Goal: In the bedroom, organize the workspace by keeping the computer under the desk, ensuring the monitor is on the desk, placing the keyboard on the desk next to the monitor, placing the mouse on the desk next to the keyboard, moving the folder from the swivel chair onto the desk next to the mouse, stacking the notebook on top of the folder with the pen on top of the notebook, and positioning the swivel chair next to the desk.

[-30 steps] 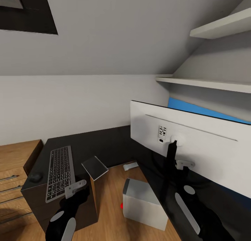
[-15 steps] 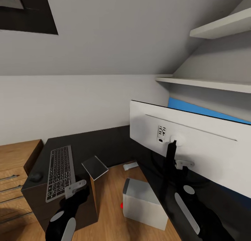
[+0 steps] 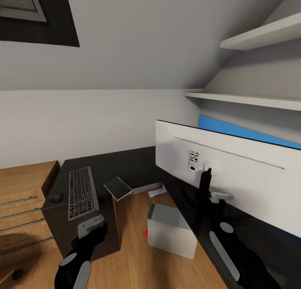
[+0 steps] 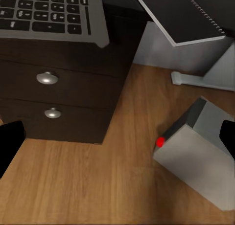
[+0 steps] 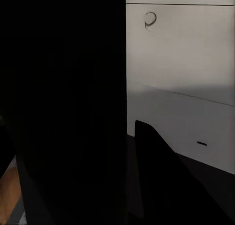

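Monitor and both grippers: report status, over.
Monitor upright, held by right gripper at its stand. Left gripper empty, open. Nothing blocking.

1 monitor (image 3: pixel 217 172), 1 keyboard (image 3: pixel 82 193), 1 mouse (image 3: pixel 55 197), 1 notebook (image 3: pixel 118 187), 1 computer (image 3: pixel 171 230) with 1 red light; 1 black counter (image 3: pixel 125 165); 2 silver drawer knobs (image 4: pixel 47 78) seen from the left wrist; 2 white wall shelves (image 3: pixel 251 100); 1 oak chest (image 3: pixel 25 188); 1 blue panel (image 3: pixel 242 132) behind monitor; 1 window corner (image 3: pixel 21 4); 2 arms
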Controlling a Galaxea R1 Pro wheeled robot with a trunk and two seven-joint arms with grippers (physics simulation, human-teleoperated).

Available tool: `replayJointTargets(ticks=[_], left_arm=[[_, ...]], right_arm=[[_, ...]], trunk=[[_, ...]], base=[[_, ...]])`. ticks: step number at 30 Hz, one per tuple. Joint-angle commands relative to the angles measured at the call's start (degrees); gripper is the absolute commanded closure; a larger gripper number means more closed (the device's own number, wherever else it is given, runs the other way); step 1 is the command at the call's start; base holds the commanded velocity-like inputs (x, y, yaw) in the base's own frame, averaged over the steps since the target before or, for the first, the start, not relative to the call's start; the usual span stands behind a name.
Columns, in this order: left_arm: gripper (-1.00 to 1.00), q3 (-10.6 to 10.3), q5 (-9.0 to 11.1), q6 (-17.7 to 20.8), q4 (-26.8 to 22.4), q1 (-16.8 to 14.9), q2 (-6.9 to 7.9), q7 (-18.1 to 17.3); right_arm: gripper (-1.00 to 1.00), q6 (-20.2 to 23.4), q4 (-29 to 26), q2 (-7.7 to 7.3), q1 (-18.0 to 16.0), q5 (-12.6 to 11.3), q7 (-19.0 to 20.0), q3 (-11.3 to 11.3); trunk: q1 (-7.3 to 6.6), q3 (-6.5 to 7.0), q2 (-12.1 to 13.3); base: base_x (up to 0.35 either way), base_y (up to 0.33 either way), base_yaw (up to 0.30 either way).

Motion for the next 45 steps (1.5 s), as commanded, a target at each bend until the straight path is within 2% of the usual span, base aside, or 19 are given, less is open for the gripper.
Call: replayJointTargets(ticks=[1, 15, 45], left_arm=[[-1.0, -0.1, 0.6, 0.1, -0.1, 0.0, 0.01, 0.5], [-1.0, -0.1, 0.6, 0.1, -0.1, 0.0, 0.01, 0.5], [-1.0, -0.1, 0.6, 0.1, -0.1, 0.0, 0.01, 0.5]], right_arm=[[1.0, 0.2, -0.2, -0.08, -0.1, 0.1, -0.6, 0.2], [1.0, 0.2, -0.2, 0.0, -0.1, 0.1, -0.6, 0.3], [1.0, 0.3, -0.1, 0.01, -0.1, 0.0, -0.6, 0.5]], trunk=[[-0.04, -0.06, -0.1], [-0.04, -0.06, -0.1], [-0.04, -0.06, -0.1]], base=[[-0.334, 0.0, 0.0], [-0.334, -0.023, 0.0], [-0.289, -0.204, 0.0]])
